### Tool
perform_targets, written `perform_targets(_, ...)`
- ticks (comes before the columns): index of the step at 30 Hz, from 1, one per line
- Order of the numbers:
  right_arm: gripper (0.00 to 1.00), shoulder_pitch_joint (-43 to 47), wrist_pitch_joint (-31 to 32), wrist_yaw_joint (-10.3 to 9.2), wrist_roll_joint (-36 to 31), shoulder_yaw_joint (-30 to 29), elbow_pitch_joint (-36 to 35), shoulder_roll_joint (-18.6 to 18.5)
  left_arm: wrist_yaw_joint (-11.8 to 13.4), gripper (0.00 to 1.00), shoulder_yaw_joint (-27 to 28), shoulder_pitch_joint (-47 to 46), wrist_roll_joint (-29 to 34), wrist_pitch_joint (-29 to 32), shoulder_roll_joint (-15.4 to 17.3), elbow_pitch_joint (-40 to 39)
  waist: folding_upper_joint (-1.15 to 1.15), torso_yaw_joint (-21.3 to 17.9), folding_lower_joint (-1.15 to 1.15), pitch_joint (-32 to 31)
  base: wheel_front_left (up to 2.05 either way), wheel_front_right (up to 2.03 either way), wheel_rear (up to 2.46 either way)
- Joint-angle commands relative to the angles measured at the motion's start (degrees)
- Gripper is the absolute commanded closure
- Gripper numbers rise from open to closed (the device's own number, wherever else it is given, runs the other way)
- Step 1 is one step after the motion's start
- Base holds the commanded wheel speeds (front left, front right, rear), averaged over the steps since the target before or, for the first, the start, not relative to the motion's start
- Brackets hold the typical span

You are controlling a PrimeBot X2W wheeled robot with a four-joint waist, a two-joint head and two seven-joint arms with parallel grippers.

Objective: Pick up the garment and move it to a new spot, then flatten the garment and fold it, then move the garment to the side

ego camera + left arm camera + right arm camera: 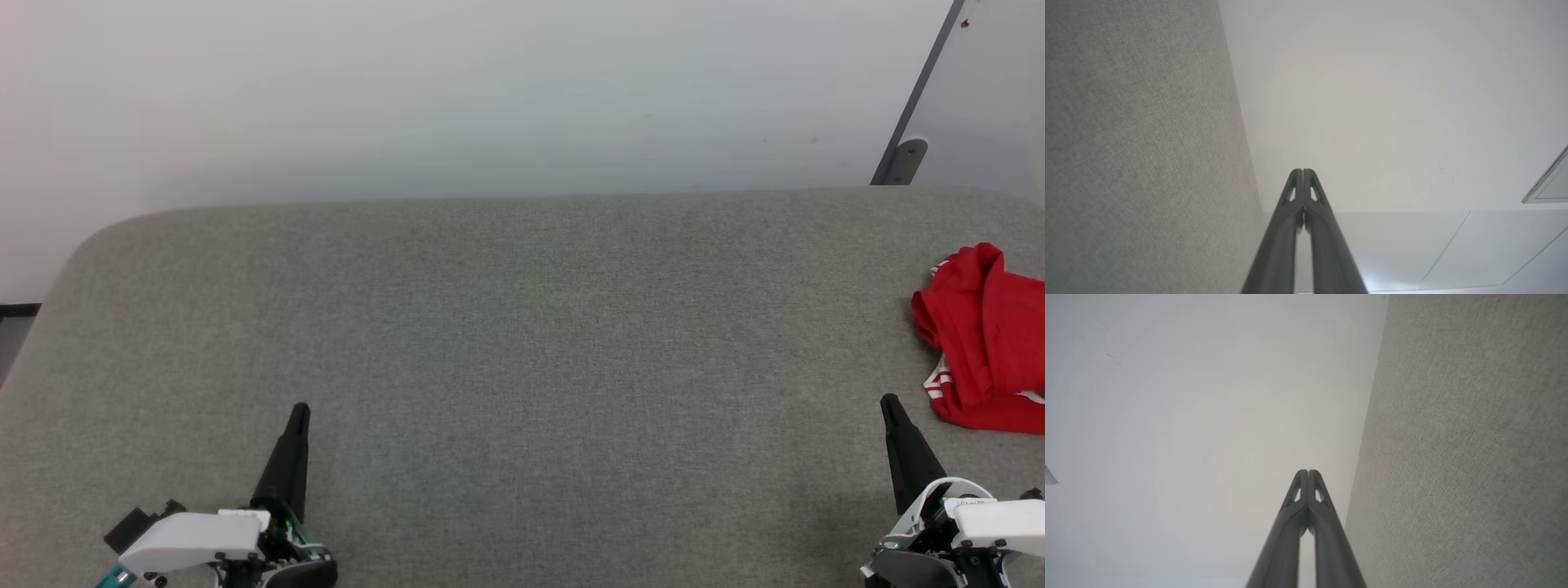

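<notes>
Grey surface (522, 367) | garment (984, 335) bunched near right claw (889, 402) (clenched, empty) | left claw (300, 409) clenched

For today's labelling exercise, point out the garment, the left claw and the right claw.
garment (984, 343): head view, crumpled red body.
left claw (300, 408): head view, shut fingertips.
right claw (888, 400): head view, shut fingertips.

1 grey woven-fabric surface (522, 327) with a rounded far-left corner; 1 pale wall (490, 98) behind it; 1 pale, dark-edged panel (992, 90) at far right, 1 grey bracket (906, 157) at its foot.
</notes>
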Motion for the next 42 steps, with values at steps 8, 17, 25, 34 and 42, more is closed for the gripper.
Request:
perform_targets(8, 1.0, -0.1, 0.13, -0.08, 0.25, 0.05, -0.18, 0.17, -0.18, 1.0, 0.09, -0.58, -0.19, 0.1, 0.04, 0.04, 0.0, 0.0, 0.0, 0.0, 0.0, 0.0, 0.0)
perform_targets(17, 1.0, -0.1, 0.12, -0.08, 0.25, 0.05, -0.18, 0.17, -0.18, 1.0, 0.09, -0.58, -0.19, 0.1, 0.04, 0.04, 0.0, 0.0, 0.0, 0.0, 0.0, 0.0, 0.0)
perform_targets(25, 1.0, -0.1, 0.12, -0.08, 0.25, 0.06, -0.18, 0.17, -0.18, 1.0, 0.1, -0.58, -0.2, 0.09, 0.04, 0.04, 0.0, 0.0, 0.0, 0.0, 0.0, 0.0, 0.0)
perform_targets(34, 1.0, -0.1, 0.12, -0.08, 0.26, 0.06, -0.18, 0.17, -0.19, 1.0, 0.09, -0.58, -0.2, 0.09, 0.04, 0.04, 0.0, 0.0, 0.0, 0.0, 0.0, 0.0, 0.0)
perform_targets(42, 1.0, -0.1, 0.12, -0.08, 0.26, 0.06, -0.18, 0.17, -0.19, 1.0, 0.1, -0.58, -0.2, 0.09, 0.04, 0.03, 0.0, 0.0, 0.0, 0.0, 0.0, 0.0, 0.0)
